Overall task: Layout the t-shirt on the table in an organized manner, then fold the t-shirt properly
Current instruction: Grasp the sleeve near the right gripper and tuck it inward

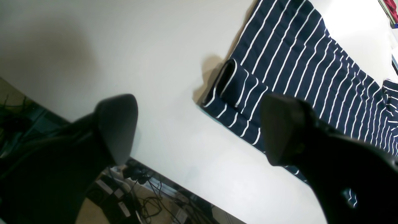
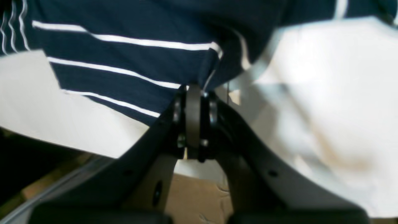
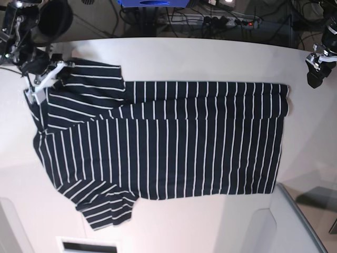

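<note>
Currently: striped t-shirt (image 3: 174,142) flat on table (image 3: 210,58), long axis left-right in base view.
My right gripper (image 2: 194,93) pinches the shoulder edge; my left gripper (image 1: 199,130) hangs wide open, empty, beside the hem.

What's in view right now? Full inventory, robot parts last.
t-shirt: one, dark navy with thin white stripes, spread across the middle of the table, sleeves at the base view's left.
table: one, off-white, under the shirt, curved far edge.
cables and power strip: several, dark, on the floor beyond the far edge.
right gripper: one, black, shut on the shirt's fabric at the base view's upper left.
left gripper: one, black, open, over the table beside the shirt's hem end, holding nothing.
</note>
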Robot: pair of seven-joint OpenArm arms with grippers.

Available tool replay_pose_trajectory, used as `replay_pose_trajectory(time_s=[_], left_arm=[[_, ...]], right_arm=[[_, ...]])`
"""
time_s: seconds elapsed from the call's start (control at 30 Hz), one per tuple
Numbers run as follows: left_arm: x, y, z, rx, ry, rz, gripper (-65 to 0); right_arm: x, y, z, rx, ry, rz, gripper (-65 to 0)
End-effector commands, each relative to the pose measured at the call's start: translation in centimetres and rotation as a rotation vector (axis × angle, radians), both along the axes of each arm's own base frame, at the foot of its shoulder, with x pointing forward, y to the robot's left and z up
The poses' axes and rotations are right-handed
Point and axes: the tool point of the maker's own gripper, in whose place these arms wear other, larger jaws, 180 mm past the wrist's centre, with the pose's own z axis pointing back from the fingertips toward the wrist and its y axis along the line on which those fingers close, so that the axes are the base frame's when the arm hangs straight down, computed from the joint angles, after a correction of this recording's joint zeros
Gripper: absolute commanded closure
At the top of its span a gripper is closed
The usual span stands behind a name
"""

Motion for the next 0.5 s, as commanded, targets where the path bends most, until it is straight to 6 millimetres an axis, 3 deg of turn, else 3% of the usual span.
replay_pose_trajectory(time_s=[0.0, 0.27, 0.47], left_arm=[[0.4, 0.5, 1.2, 0.029, -0.031, -0.009, -58.7], [0.3, 0.4, 1.1, 0.026, -0.027, -0.009, -58.6], [-0.2, 0.4, 0.9, 0.027, -0.015, -0.008, -58.6]], right_arm=[[3.0, -0.6, 2.3, -0.017, -0.093, 0.008, -1.5], [10.3, -0.3, 6.4, -0.024, -0.163, 0.048, -1.5], [14.2, 1.9, 6.8, 0.03, -0.16, 0.056, -1.4]])
